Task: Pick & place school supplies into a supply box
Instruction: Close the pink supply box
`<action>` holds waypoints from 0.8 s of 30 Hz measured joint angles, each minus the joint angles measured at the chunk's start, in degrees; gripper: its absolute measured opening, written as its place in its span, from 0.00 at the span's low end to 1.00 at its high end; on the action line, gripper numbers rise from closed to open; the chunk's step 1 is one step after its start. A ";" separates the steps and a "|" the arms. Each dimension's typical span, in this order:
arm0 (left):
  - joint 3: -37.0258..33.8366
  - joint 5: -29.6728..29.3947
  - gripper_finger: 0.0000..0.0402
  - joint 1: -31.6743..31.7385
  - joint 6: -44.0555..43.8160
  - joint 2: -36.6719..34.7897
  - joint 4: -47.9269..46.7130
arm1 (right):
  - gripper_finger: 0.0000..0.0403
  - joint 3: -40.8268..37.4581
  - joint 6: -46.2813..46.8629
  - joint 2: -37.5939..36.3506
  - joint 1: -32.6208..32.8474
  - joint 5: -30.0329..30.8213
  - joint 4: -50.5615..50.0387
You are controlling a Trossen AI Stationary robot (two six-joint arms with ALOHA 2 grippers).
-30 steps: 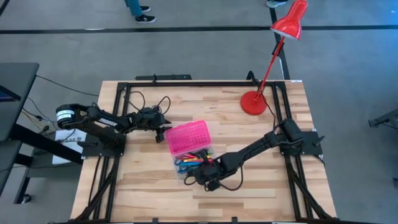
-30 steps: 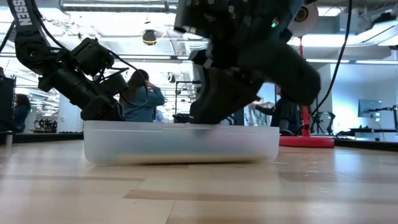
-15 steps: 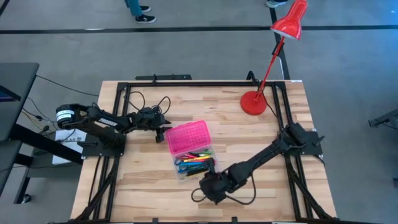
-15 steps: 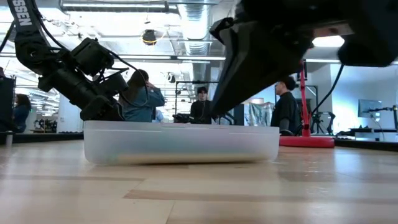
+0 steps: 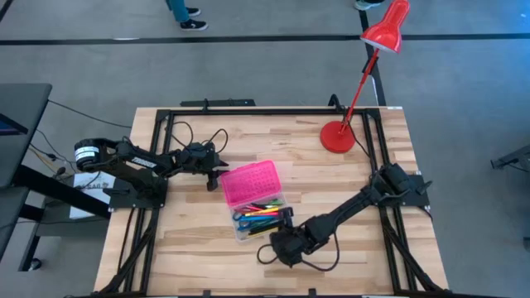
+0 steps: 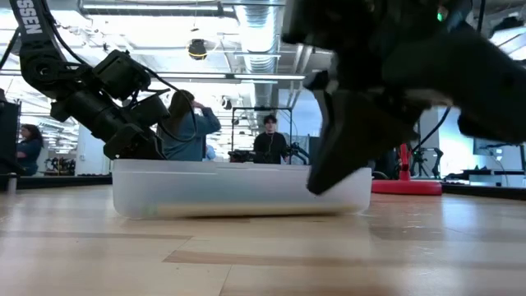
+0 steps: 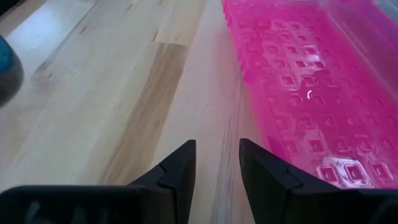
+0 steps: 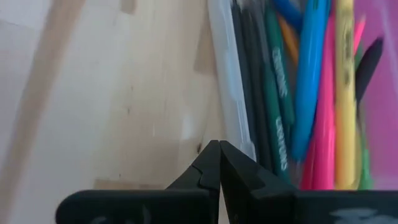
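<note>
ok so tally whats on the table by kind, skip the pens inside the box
clear plastic box with pink lid: 1
red desk lamp: 1
dark robot arms: 2 (left claw, right claw)
total: 4

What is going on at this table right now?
Two robot arms are packing pens into a pencil case. The pens lie in its clear base, its pink lid open. The right gripper, shut and holding nothing, sits by the case's near edge. The left gripper, open, waits beside the lid.
</note>
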 joint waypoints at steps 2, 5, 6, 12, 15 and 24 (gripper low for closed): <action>0.00 0.00 0.30 0.00 0.40 0.00 0.00 | 0.00 -0.71 1.42 0.00 -0.26 -0.35 0.10; 0.00 0.00 0.30 0.00 0.50 0.00 0.02 | 0.00 -2.05 3.22 0.00 -0.24 -0.41 0.19; 0.00 0.08 0.30 0.00 0.50 0.00 0.02 | 0.00 -2.42 3.82 0.00 -0.24 -0.41 0.16; 0.00 2.83 0.30 0.00 0.60 0.00 0.11 | 0.00 -4.12 6.08 0.00 -0.56 0.64 0.13; 0.00 3.90 0.30 0.00 0.86 0.00 0.15 | 0.00 -4.15 6.16 0.00 -0.86 0.86 -0.09; 0.00 8.11 0.30 0.02 1.20 -0.02 -0.64 | 0.00 -4.15 6.22 -0.02 -1.58 2.61 -2.05</action>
